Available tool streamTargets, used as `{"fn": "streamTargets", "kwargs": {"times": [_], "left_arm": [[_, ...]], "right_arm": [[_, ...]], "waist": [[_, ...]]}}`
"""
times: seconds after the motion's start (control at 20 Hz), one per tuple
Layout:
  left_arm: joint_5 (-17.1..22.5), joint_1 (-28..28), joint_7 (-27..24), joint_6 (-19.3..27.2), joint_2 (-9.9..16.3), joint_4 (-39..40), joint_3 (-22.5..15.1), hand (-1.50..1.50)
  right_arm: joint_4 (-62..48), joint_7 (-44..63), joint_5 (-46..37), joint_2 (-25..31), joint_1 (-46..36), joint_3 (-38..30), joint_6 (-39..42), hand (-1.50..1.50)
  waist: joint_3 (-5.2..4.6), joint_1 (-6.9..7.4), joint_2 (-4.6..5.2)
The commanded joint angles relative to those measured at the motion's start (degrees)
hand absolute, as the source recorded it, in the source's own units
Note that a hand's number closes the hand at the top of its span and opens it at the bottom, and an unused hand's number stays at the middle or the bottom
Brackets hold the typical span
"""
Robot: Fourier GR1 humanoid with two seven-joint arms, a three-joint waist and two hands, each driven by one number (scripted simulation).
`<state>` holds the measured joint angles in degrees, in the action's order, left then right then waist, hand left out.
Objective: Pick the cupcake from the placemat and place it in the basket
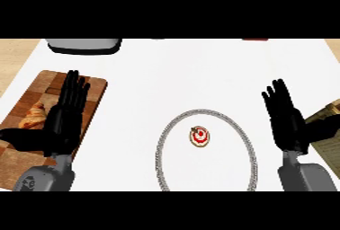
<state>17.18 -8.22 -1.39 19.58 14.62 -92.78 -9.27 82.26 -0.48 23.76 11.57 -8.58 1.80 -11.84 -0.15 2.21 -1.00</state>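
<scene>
A small cupcake (pixel 200 136) with white frosting and a red topping sits in the middle of a round white placemat (pixel 229 168) with a grey beaded rim. My right hand (pixel 286 121) is open, fingers straight and pointing up, to the right of the placemat and apart from it. My left hand (pixel 63 117) is also open, fingers up, over a wooden board at the left. A woven basket (pixel 327 130) shows only partly at the right edge, behind my right hand.
The wooden cutting board (pixel 40 103) at the left carries a croissant (pixel 33 117), partly hidden by my left hand. A white appliance with a dark base (pixel 85 45) stands at the back left. A red object (pixel 255 39) peeks at the top edge.
</scene>
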Motion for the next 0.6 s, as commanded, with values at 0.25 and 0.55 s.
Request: {"fn": "streamTargets", "kwargs": {"times": [0.25,0.55], "left_arm": [[-0.98,11.99,11.97,-5.00,5.28,13.08,-5.26,0.00],[-1.28,10.53,14.47,-7.47,6.08,13.79,-6.90,0.00]], "right_arm": [[5.92,-2.82,-7.24,-3.12,-18.62,5.68,-3.18,1.50],[-2.54,0.61,-26.48,-11.31,-24.42,27.07,-13.28,-1.50]], "waist": [[-0.03,0.18,1.66],[-0.13,0.99,1.24]]}}
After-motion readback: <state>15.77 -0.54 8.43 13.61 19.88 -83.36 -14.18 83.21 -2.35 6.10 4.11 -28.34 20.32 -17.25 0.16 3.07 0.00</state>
